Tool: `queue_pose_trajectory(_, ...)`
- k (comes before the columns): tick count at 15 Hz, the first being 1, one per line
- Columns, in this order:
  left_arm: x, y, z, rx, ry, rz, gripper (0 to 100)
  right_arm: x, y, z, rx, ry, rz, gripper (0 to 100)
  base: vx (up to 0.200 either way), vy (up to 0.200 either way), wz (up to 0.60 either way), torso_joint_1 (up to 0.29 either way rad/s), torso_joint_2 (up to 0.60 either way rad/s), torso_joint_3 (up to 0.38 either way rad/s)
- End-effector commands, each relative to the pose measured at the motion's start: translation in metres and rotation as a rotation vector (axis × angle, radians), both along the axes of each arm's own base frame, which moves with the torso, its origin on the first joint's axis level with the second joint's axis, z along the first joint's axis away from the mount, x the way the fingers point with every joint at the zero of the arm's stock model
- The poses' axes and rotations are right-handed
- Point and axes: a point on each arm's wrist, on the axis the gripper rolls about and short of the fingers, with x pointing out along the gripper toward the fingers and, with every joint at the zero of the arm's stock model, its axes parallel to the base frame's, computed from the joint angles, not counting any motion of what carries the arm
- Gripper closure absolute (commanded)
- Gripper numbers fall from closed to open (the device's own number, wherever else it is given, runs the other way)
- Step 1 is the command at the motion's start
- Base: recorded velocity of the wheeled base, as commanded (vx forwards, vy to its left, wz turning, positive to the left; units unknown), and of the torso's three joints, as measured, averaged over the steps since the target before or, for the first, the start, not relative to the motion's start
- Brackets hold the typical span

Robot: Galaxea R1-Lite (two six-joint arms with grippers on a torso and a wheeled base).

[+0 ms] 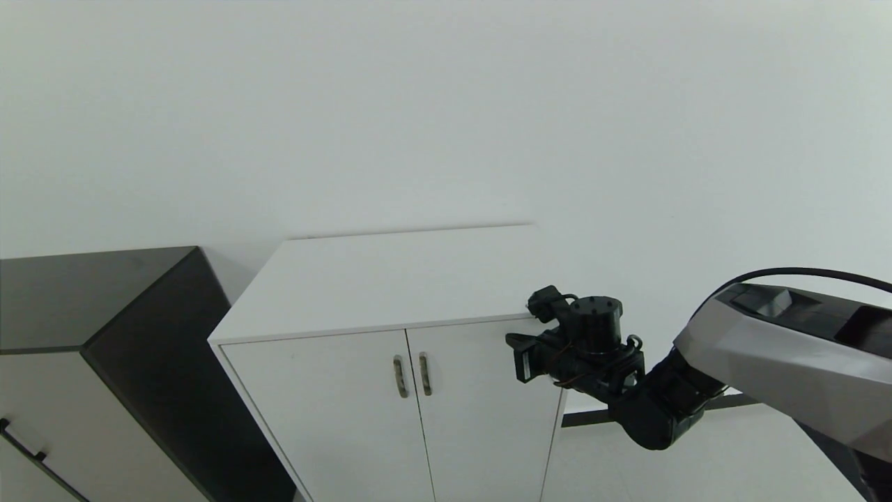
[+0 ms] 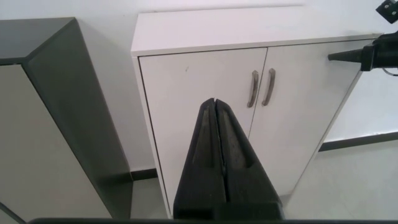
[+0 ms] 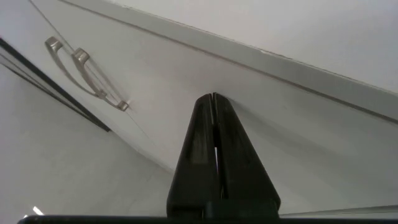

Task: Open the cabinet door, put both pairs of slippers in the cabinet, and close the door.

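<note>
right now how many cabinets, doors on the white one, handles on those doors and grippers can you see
cabinets: 2, white cabinet and dark cabinet
doors on the white one: 2, left door and right door, both shut
handles on those doors: 2, left handle and right handle
grippers: 2, left gripper and right gripper, both shut
total: 8

Illumination is bright, even and diffuse; shadows are soft-edged. The wall (image 1: 446,104) grades slightly darker toward the head view's upper left corner. A soft shadow lies on the wall at the rear left corner of the white cabinet (image 1: 390,279) (beside the dark unit (image 1: 160,348)). The cabinet top reads uniformly matte; the door handles (image 3: 79,57) carry small highlights
</note>
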Motion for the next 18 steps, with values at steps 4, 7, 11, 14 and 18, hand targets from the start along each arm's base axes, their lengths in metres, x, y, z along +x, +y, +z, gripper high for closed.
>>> queue_pose_trajectory(4,0.000,0.000,0.000,0.000,0.000,0.000,100,0.002,0.000,-0.003,-0.002,0.002,-0.001,100,0.000,0.000,0.00,0.000,0.00,0.000)
queue_pose_trajectory(7,0.000,0.000,0.000,0.000,0.000,0.000,100,-0.002,-0.002,0.001,0.004,-0.007,-0.004,100,0.000,0.000,0.00,0.000,0.00,0.000)
queue_pose_trajectory(11,0.000,0.000,0.000,0.000,0.000,0.000,100,-0.035,-0.023,0.007,-0.005,-0.035,-0.057,100,0.000,0.000,0.00,0.000,0.00,0.000)
queue_pose_trajectory(14,0.000,0.000,0.000,0.000,0.000,0.000,100,-0.083,-0.062,0.029,-0.026,-0.030,-0.118,100,0.000,0.000,0.00,0.000,0.00,0.000)
queue_pose_trajectory(18,0.000,0.000,0.000,0.001,-0.001,0.000,100,-0.155,-0.126,0.047,-0.069,0.001,-0.200,100,0.000,0.000,0.00,0.000,0.00,0.000)
